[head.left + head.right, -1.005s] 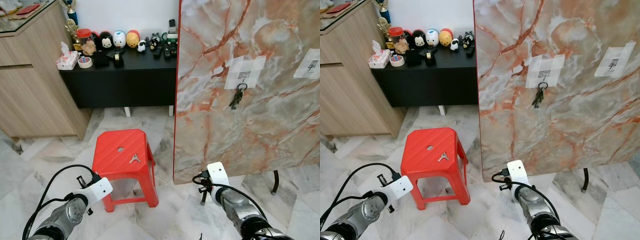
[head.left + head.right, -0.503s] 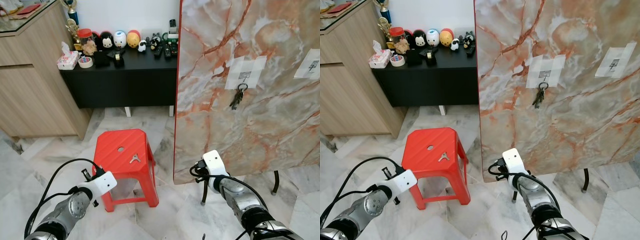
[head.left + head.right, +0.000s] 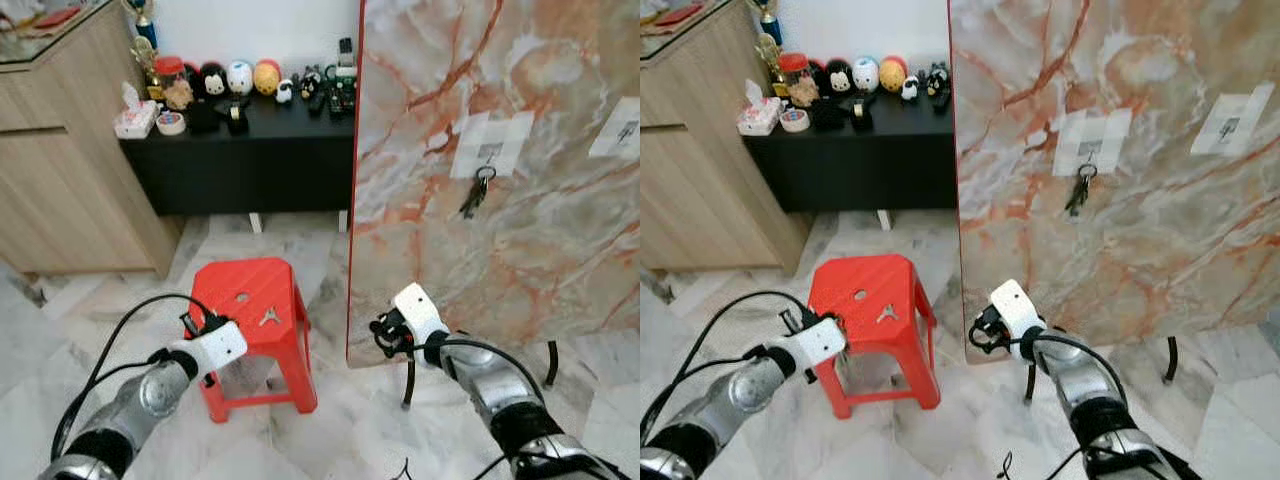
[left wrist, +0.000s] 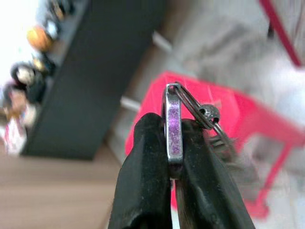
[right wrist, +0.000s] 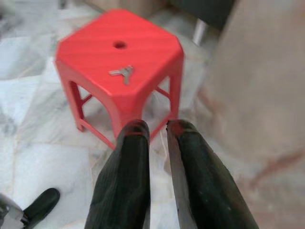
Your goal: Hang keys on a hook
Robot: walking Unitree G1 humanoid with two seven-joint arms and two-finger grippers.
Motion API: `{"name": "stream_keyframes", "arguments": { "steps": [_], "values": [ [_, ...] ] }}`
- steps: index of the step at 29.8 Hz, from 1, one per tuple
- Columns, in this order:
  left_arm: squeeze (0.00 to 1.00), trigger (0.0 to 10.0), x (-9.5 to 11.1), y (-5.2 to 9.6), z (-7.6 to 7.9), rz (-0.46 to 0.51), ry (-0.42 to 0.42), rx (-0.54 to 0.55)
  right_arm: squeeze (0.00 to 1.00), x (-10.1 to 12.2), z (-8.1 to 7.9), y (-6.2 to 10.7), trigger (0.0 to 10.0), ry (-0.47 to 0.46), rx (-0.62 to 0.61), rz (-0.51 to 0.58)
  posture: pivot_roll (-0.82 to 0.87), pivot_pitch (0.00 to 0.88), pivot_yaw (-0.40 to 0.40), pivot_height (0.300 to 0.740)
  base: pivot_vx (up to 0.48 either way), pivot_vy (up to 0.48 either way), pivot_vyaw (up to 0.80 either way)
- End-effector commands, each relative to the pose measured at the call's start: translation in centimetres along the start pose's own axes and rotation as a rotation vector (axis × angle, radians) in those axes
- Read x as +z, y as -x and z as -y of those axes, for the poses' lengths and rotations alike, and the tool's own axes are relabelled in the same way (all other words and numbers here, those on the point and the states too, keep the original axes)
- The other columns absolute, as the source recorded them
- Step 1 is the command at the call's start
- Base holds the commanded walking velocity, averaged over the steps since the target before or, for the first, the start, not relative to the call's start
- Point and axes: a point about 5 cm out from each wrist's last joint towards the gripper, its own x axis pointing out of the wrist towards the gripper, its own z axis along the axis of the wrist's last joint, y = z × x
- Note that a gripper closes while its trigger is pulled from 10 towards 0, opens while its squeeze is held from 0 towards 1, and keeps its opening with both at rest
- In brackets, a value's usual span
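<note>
Though pinched, silver-purple keys

R tool fingers nearly together, nothing between. Beyond: red stool w/ small metal key on top, marble floor.

a red stool stands on marble floor before a black sideboard crowded with figurines.

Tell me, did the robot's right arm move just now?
Yes. The right gripper has risen and swung toward its left, closer to the red stool, along the marble board's bottom edge.
</note>
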Motion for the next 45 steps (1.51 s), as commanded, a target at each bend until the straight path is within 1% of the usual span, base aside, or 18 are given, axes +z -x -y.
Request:
{"name": "stream_keyframes", "arguments": {
  "steps": [1, 3, 5, 8, 10, 11, 13, 14, 18, 20, 23, 25, 26, 27, 28, 36, 40, 45],
  "values": [
    [0.00, 10.0, 0.4, 0.2, -0.2, 0.036, 0.004, -0.016, 0.00, 0.3, -0.3, 0.1, 10.0, 0.021, 0.043, 0.011, 0.02, 0.049, 0.018, 0.740, 0.000, 0.000, 0.00],
    [0.00, 10.0, 1.4, 0.2, -0.9, 0.086, 0.001, -0.027, 0.00, 1.0, -0.8, 0.6, 10.0, 0.085, 0.130, 0.022, 0.02, 0.048, 0.016, 0.740, 0.000, 0.000, 0.00],
    [0.00, 10.0, 2.0, 0.1, -1.4, 0.112, 0.001, -0.021, 0.00, 1.3, -1.1, 0.7, 10.0, 0.105, 0.167, 0.033, 0.02, 0.048, 0.016, 0.740, 0.000, 0.000, 0.00],
    [0.00, 10.0, 2.4, 0.1, -1.8, 0.126, -0.001, -0.017, 0.00, 1.5, -1.3, 0.8, 10.0, 0.111, 0.184, 0.042, 0.02, 0.046, 0.012, 0.740, 0.000, 0.000, 0.00],
    [0.00, 10.0, 3.5, -0.1, -2.5, 0.169, 0.005, -0.020, 0.00, 1.7, -1.6, 0.9, 10.0, 0.128, 0.216, 0.046, 0.03, 0.046, 0.011, 0.740, 0.000, 0.000, 0.00],
    [0.00, 10.0, 4.0, -0.1, -2.7, 0.188, 0.009, -0.026, 0.73, 1.8, -1.8, 1.0, 10.0, 0.133, 0.234, 0.052, 0.03, 0.046, 0.011, 0.740, 0.000, 0.000, 0.00],
    [0.00, 10.0, 4.3, -0.1, -2.8, 0.200, 0.011, -0.031, 0.73, 1.8, -2.0, 1.0, 10.0, 0.137, 0.246, 0.056, 0.03, 0.046, 0.011, 0.740, 0.000, 0.000, 0.00],
    [0.00, 10.0, 4.6, -0.1, -2.9, 0.210, 0.020, -0.042, 1.00, 1.8, -2.2, 1.1, 10.0, 0.151, 0.263, 0.058, 0.03, 0.047, 0.009, 0.740, 0.000, 0.000, 0.00],
    [0.00, 10.0, 5.0, 0.0, -2.8, 0.211, 0.025, -0.082, 1.00, 1.9, -2.6, 1.4, 10.0, 0.160, 0.310, 0.062, 0.02, 0.049, 0.010, 0.740, 0.000, 0.000, 0.00],
    [0.00, 10.0, 5.2, 0.1, -2.5, 0.208, 0.040, -0.120, 1.00, 1.9, -3.2, 1.6, 10.0, 0.173, 0.376, 0.058, 0.03, 0.053, 0.008, 0.740, 0.000, 0.000, 0.00],
    [0.00, 10.0, 5.3, 0.2, -2.5, 0.206, 0.041, -0.133, 1.00, 1.9, -3.3, 1.6, 10.0, 0.181, 0.387, 0.055, 0.03, 0.053, 0.008, 0.740, 0.000, 0.000, 0.00],
    [0.00, 10.0, 5.5, 0.3, -2.5, 0.209, 0.048, -0.145, 1.00, 2.0, -3.2, 1.5, 10.0, 0.195, 0.366, 0.049, 0.03, 0.053, 0.007, 0.740, 0.000, 0.000, 0.00],
    [0.00, 10.0, 5.7, 0.4, -2.6, 0.213, 0.053, -0.151, 0.84, 2.0, -3.1, 1.3, 10.0, 0.195, 0.352, 0.048, 0.03, 0.053, 0.007, 0.740, 0.000, 0.000, 0.00],
    [0.00, 10.0, 5.7, 0.4, -2.6, 0.213, 0.053, -0.151, 0.84, 2.0, -3.1, 1.3, 10.0, 0.195, 0.352, 0.048, 0.03, 0.053, 0.007, 0.740, 0.000, 0.000, 0.00],
    [0.00, 10.0, 6.2, 0.5, -2.6, 0.223, 0.070, -0.174, 0.00, 2.2, -3.1, 1.3, 10.0, 0.194, 0.350, 0.056, 0.03, 0.053, 0.007, 0.740, 0.000, 0.000, 0.00],
    [0.00, 10.0, 7.5, 0.7, -2.5, 0.241, 0.101, -0.243, 0.00, 2.5, -3.4, 1.4, 10.0, 0.202, 0.374, 0.068, 0.02, 0.040, 0.009, 0.740, 0.000, 0.000, 0.00],
    [0.00, 10.0, 8.1, 0.7, -2.9, 0.261, 0.125, -0.230, 0.00, 2.9, -3.5, 1.5, 10.0, 0.201, 0.378, 0.090, 0.02, 0.035, 0.012, 0.740, 0.000, 0.000, 0.00],
    [0.00, 10.0, 8.1, 0.8, -2.9, 0.245, 0.137, -0.251, 0.00, 2.7, -3.5, 1.5, 10.0, 0.200, 0.368, 0.088, 0.02, 0.026, 0.016, 0.740, 0.000, 0.000, 0.00]
  ]
}}
